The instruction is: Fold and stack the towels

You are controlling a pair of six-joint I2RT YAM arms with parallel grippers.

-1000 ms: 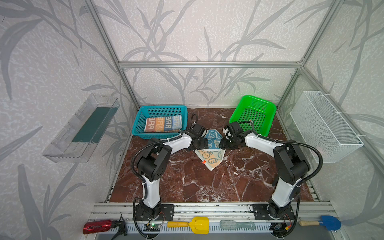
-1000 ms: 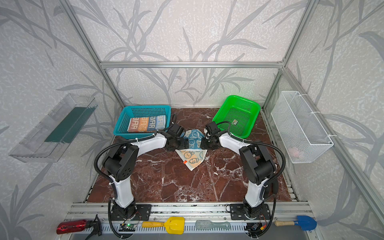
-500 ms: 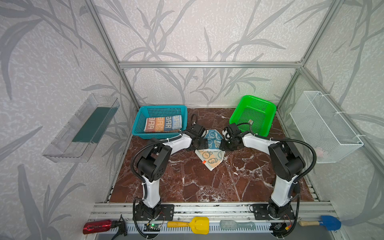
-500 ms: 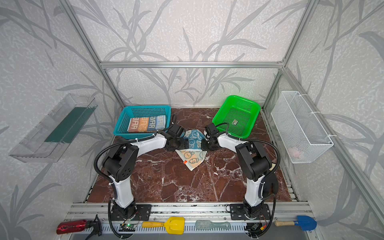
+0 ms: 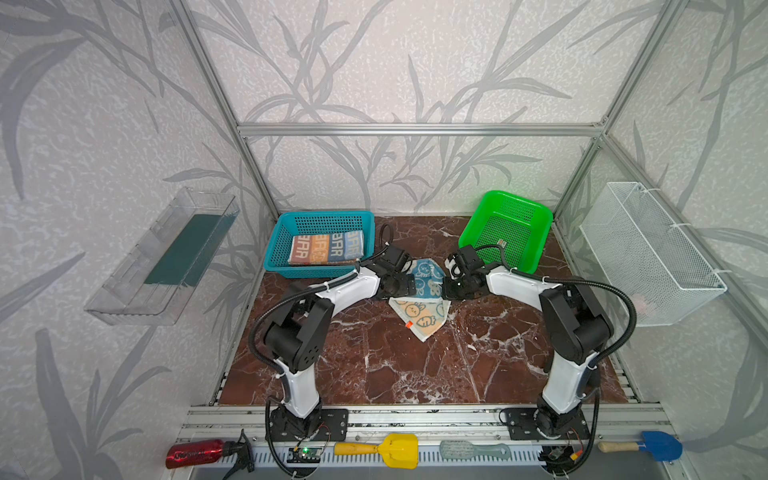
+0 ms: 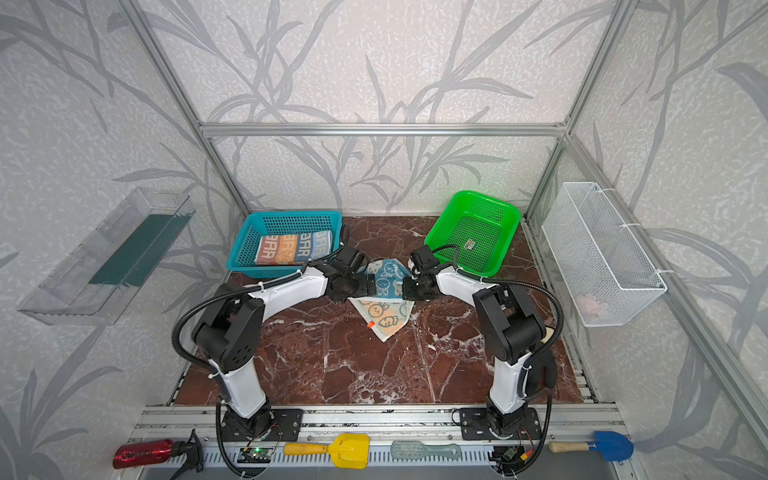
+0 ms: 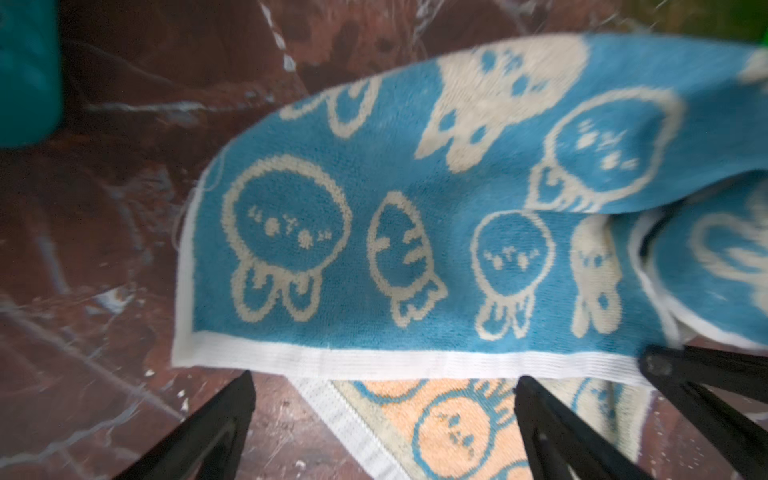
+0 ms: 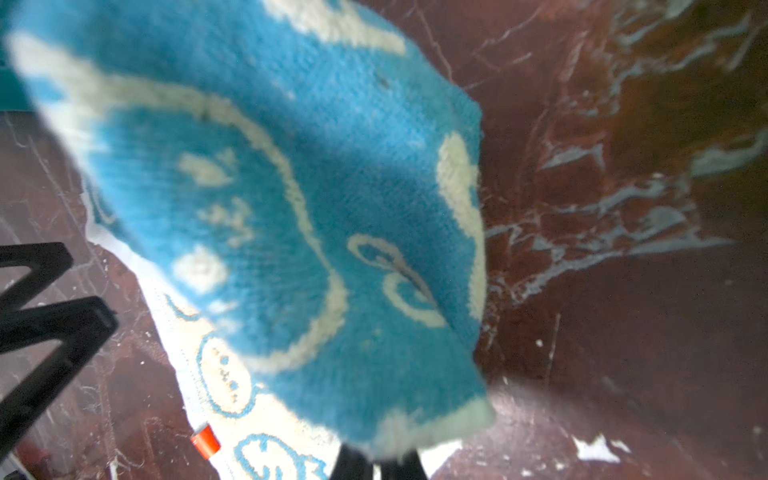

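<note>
The blue towel (image 5: 424, 275) (image 6: 387, 277) with white bunnies lies rumpled at the table's middle, folded over so that its orange reverse side shows beneath. The striped towel (image 5: 326, 248) (image 6: 293, 248) lies folded in the teal basket (image 5: 324, 216) (image 6: 291, 216). My right gripper (image 8: 378, 463) (image 5: 445, 289) is shut on a corner of the blue towel (image 8: 291, 199), which bulges up in front of it. My left gripper (image 7: 384, 378) (image 5: 410, 289) is open, its fingers just short of the blue towel's (image 7: 374, 232) white hem, above the orange side (image 7: 457, 428).
A green basket (image 5: 511, 197) stands at the back right, just behind my right arm. A white wire basket (image 5: 648, 253) hangs on the right wall, a clear tray (image 5: 166, 257) on the left. A bottle, shovels and a brush lie along the front rail.
My right gripper has closed on the blue towel's corner. The left gripper has stayed open and risen a little.
</note>
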